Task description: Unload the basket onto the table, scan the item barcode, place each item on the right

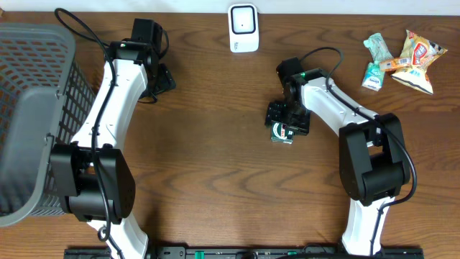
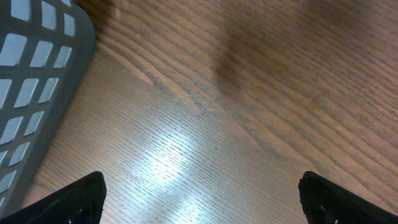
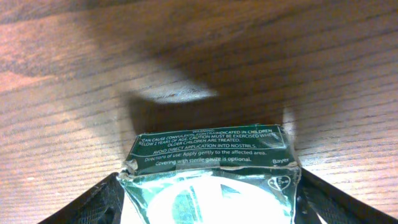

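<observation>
Over wooden table, green box points lengthwise forward.

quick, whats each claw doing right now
Left claw: open, holding nothing.
Right claw: open around the green box.

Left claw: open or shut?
Open. In its wrist view the left claw fingers stand far apart, with only bare table between them.
</observation>
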`<state>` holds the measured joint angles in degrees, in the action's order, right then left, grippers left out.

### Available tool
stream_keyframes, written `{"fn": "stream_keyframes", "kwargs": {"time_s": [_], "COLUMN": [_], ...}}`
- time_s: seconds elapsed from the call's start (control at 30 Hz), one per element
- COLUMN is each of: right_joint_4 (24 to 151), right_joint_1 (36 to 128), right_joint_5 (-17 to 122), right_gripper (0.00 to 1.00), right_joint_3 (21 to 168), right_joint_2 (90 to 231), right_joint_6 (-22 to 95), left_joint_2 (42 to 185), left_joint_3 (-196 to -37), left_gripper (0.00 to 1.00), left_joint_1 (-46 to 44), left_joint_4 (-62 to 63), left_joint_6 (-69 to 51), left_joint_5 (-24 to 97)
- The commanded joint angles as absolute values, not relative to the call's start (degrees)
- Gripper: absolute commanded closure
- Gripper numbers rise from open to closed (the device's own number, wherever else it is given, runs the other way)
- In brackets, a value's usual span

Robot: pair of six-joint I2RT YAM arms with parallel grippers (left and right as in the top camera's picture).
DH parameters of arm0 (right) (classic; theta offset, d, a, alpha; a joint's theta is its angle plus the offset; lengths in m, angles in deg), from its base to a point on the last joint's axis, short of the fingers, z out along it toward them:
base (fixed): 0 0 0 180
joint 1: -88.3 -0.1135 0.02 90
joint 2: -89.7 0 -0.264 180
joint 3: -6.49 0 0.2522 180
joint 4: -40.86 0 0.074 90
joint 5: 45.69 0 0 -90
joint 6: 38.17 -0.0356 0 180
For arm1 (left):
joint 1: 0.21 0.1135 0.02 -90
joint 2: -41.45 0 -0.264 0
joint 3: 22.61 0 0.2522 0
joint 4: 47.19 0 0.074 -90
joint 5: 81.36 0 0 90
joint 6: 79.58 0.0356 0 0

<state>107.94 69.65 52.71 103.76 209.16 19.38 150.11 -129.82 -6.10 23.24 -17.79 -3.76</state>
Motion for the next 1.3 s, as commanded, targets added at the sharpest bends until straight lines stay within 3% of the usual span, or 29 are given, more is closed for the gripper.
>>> {"fn": "stream_keyframes", "kwargs": {"time_s": [0.0, 0.13, 0.53, 0.57, 0.6, 0.63, 1.03, 1.27], "right_joint_4": [108.14, 107.92, 109.69, 109.45, 109.28, 109.26, 104.12, 103.70], "right_joint_1": [69.32, 69.08, 66.83, 66.67, 66.54, 66.54, 66.54, 66.54], "right_joint_5": [53.74, 53.72, 49.15, 48.34, 45.56, 44.56, 44.23, 44.21], "right_gripper": [0.25, 0.27, 0.19, 0.18, 0.05, 0.01, 0.01, 0.12], "right_joint_3": [103.94, 104.07, 107.67, 107.67, 107.67, 107.65, 105.90, 104.13], "right_joint_2": [208.86, 208.86, 208.86, 208.84, 208.86, 208.86, 208.90, 208.92], "right_joint_6": [26.84, 33.63, 32.08, 31.62, 28.85, 27.71, 31.29, 31.29], "left_joint_2": [150.66, 150.66, 150.66, 150.66, 150.66, 150.66, 150.66, 150.66], "left_joint_3": [-129.32, -129.32, -129.32, -129.32, -129.32, -129.32, -129.32, -129.32], "left_gripper": [0.02, 0.02, 0.02, 0.02, 0.02, 0.02, 0.02, 0.02], "left_joint_1": [-6.12, -6.12, -6.12, -6.12, -6.12, -6.12, -6.12, -6.12], "left_joint_4": [23.52, 23.52, 23.52, 23.52, 23.52, 23.52, 23.52, 23.52], "left_joint_6": [-17.05, -17.05, -17.05, -17.05, -17.05, -17.05, -17.05, -17.05], "left_joint_5": [-4.92, -4.92, -4.92, -4.94, -4.92, -4.92, -4.94, -4.92]}}
